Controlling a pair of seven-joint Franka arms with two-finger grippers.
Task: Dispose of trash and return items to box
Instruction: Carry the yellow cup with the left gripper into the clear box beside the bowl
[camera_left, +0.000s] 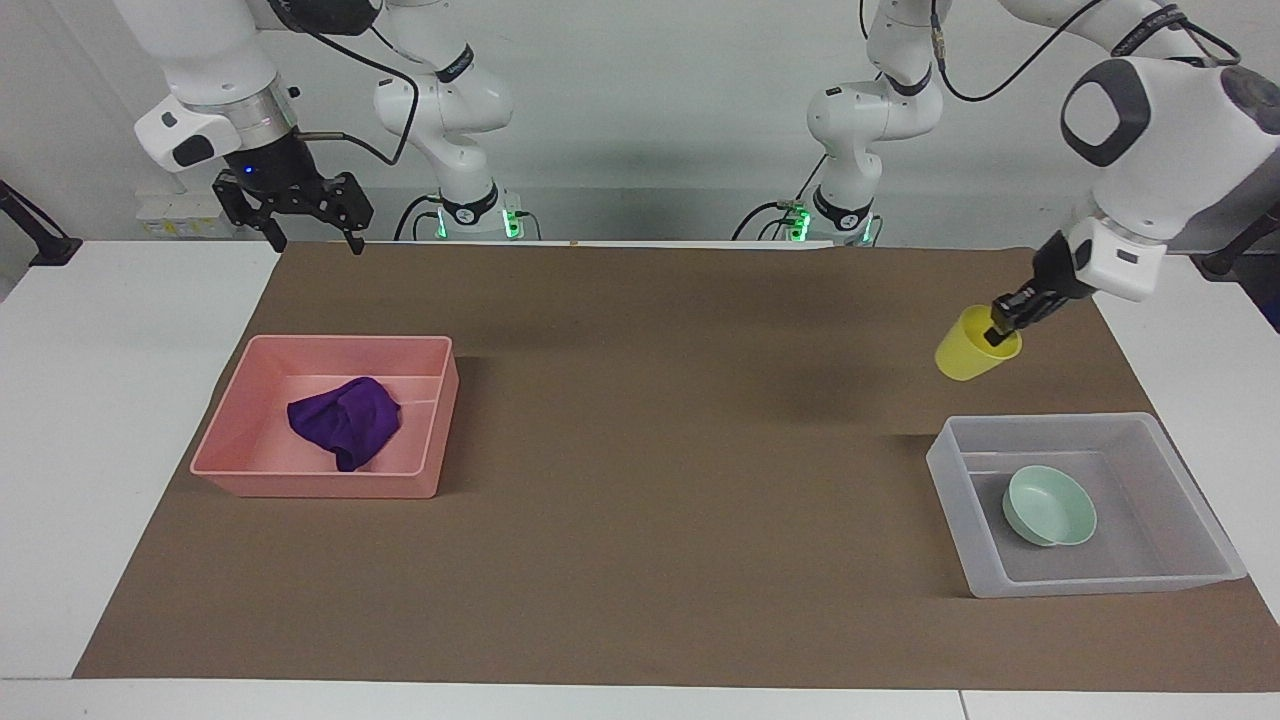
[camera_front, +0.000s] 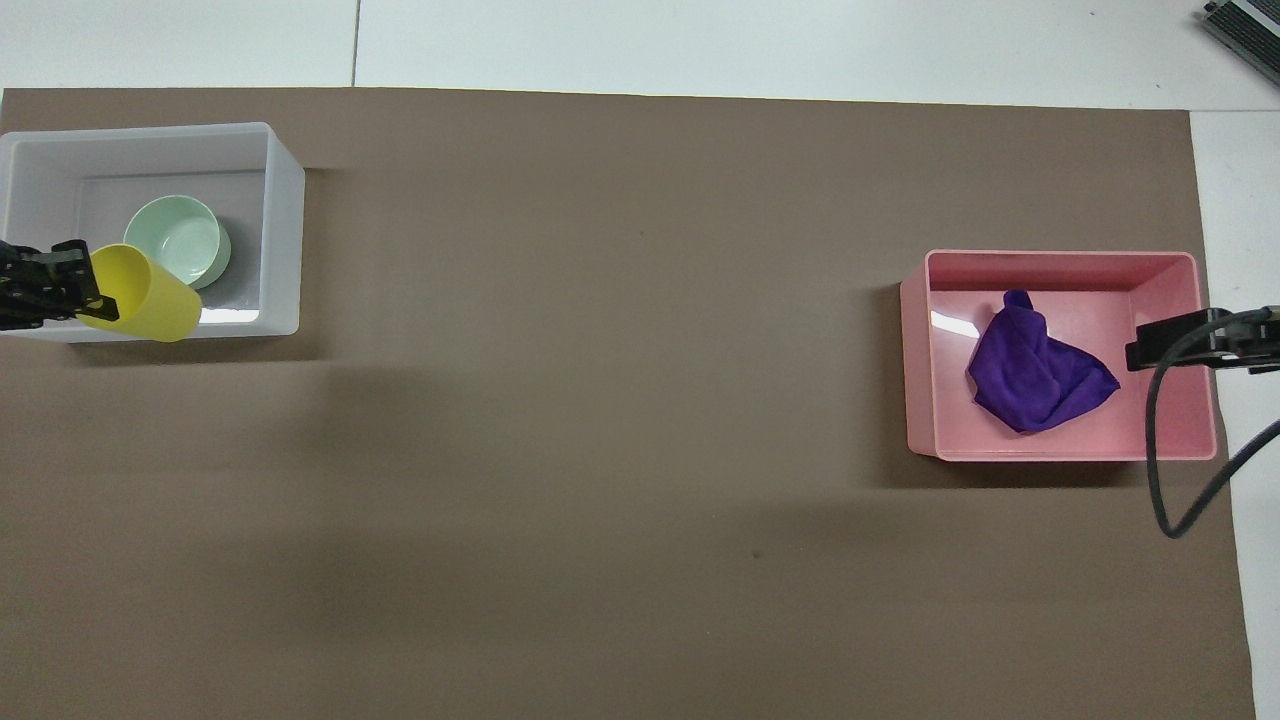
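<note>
Left tool (camera_left: 1004, 328) grips tilted yellow plastic cup (camera_left: 968, 350) above mat.

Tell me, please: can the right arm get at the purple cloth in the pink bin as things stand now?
Probably yes. The right gripper hangs open and holds nothing, up above the table at its own end. The purple cloth lies uncovered in the open-topped pink bin at that end, and nothing stands between them.

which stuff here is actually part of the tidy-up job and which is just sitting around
Part of the job:
- yellow cup, held tilted in the air by the left gripper
- mint-green bowl, in the clear box
- purple cloth, in the pink bin

Just there:
- brown mat
- right gripper, waiting
</note>
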